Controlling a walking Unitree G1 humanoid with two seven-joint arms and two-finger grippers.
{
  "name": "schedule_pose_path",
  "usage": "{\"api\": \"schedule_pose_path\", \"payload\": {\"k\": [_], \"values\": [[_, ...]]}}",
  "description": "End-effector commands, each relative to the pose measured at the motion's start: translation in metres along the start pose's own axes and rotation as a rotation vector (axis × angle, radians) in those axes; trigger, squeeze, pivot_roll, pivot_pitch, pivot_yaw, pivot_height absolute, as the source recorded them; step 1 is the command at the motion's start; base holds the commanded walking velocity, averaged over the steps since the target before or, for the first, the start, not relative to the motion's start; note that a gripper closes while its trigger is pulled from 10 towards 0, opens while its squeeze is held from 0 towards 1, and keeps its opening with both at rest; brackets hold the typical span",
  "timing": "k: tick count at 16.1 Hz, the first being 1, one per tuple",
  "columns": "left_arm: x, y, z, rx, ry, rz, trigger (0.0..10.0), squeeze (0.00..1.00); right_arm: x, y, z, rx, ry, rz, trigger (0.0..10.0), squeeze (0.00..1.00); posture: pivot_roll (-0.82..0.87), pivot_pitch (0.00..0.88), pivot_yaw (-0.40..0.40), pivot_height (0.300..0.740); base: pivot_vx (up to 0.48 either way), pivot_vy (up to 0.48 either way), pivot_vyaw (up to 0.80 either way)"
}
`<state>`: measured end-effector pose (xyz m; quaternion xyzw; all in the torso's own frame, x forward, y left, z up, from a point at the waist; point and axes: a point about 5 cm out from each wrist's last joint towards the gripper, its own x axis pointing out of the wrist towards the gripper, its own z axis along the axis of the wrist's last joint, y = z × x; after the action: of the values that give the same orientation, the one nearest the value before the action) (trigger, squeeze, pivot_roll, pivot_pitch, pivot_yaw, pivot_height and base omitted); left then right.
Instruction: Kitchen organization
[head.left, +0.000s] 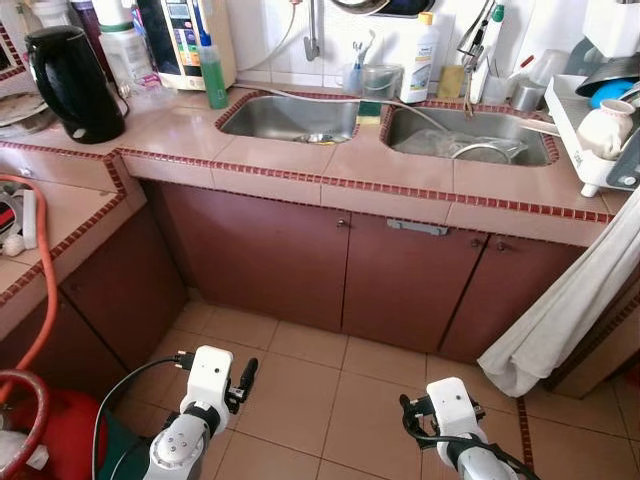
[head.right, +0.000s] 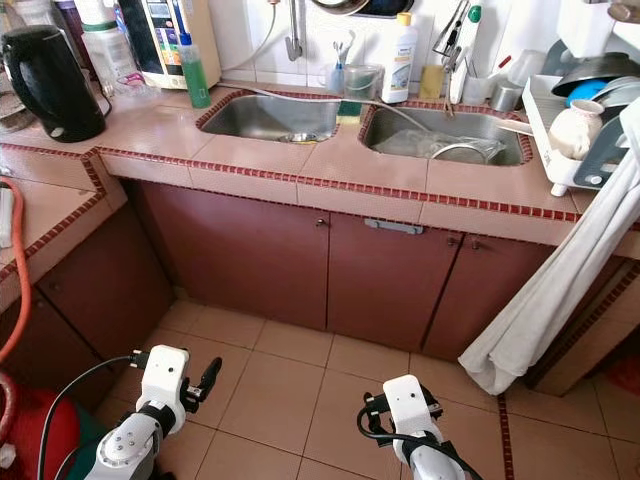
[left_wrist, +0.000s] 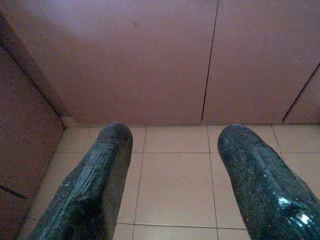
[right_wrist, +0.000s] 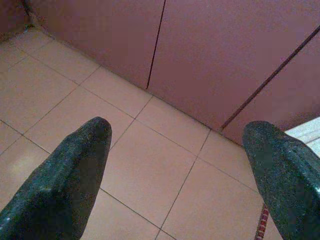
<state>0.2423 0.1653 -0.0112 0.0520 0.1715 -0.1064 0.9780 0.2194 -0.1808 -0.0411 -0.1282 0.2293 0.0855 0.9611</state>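
A tiled counter (head.left: 400, 185) with a double steel sink runs across in front of me. The left basin (head.left: 290, 118) is nearly bare; the right basin (head.left: 465, 140) holds dishes and a plastic sheet. A black kettle (head.left: 72, 80) stands at the counter's left end, with a green bottle (head.left: 213, 75) near it and a white bottle (head.left: 422, 60) behind the sinks. Both arms hang low over the floor, apart from the counter. My left gripper (left_wrist: 172, 165) is open and holds nothing. My right gripper (right_wrist: 182, 150) is open too, facing the cabinet doors (right_wrist: 215, 55).
A white dish rack (head.left: 600, 130) with a cup and bowls sits at the far right, a white cloth (head.left: 575, 300) hanging below it. A side counter (head.left: 50, 220) juts out on the left, with an orange hose (head.left: 45, 300) and a red object. Tan floor tiles (head.left: 320, 380) lie ahead.
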Motion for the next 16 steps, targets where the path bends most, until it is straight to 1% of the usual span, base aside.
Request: {"api": "schedule_pose_path", "payload": {"k": [1, 5, 6, 7, 8, 9, 11, 13, 16], "values": [[-0.001, 0.003, 0.001, 0.011, -0.004, 0.009, 10.0, 0.00, 0.000, 0.001, -0.001, -0.003, 0.010, 0.007, 10.0, 0.00, -0.13, 0.000, 0.047, 0.740, 0.000, 0.000, 0.00], [-0.001, 0.003, 0.001, 0.011, -0.004, 0.009, 10.0, 0.00, 0.000, 0.001, -0.001, -0.003, 0.010, 0.007, 10.0, 0.00, -0.13, 0.000, 0.047, 0.740, 0.000, 0.000, 0.00], [-0.001, 0.003, -0.010, 0.030, 0.031, 0.013, 10.0, 0.00, -0.001, 0.002, -0.008, -0.016, 0.044, 0.016, 10.0, 0.00, -0.13, 0.000, 0.043, 0.740, 0.000, 0.000, 0.00], [-0.030, -0.019, -0.079, 0.094, 0.415, -0.054, 10.0, 0.00, -0.012, 0.016, -0.045, -0.076, 0.335, 0.084, 10.0, 0.00, -0.09, 0.000, 0.015, 0.740, 0.000, 0.000, 0.00], [-0.042, -0.025, -0.095, 0.118, 0.517, -0.075, 10.0, 0.00, -0.017, 0.020, -0.055, -0.092, 0.414, 0.101, 10.0, 0.00, -0.10, 0.000, 0.018, 0.740, 0.000, 0.000, 0.00], [-0.046, -0.027, -0.101, 0.130, 0.566, -0.084, 10.0, 0.00, -0.019, 0.022, -0.059, -0.096, 0.447, 0.105, 10.0, 0.00, -0.10, 0.000, 0.020, 0.740, 0.000, 0.000, 0.00], [-0.044, -0.025, -0.099, 0.130, 0.554, -0.080, 10.0, 0.00, -0.018, 0.022, -0.057, -0.085, 0.436, 0.098, 10.0, 0.00, -0.10, 0.000, 0.021, 0.740, 0.000, 0.000, 0.00], [-0.040, -0.018, -0.094, 0.114, 0.540, -0.058, 10.0, 0.00, -0.015, 0.020, -0.054, -0.077, 0.428, 0.091, 10.0, 0.00, -0.10, 0.000, 0.019, 0.740, 0.000, 0.000, 0.00], [-0.042, -0.015, -0.097, 0.098, 0.566, -0.043, 10.0, 0.00, -0.016, 0.020, -0.055, -0.083, 0.441, 0.095, 10.0, 0.00, -0.09, 0.000, 0.014, 0.740, 0.000, 0.000, 0.00]]}}
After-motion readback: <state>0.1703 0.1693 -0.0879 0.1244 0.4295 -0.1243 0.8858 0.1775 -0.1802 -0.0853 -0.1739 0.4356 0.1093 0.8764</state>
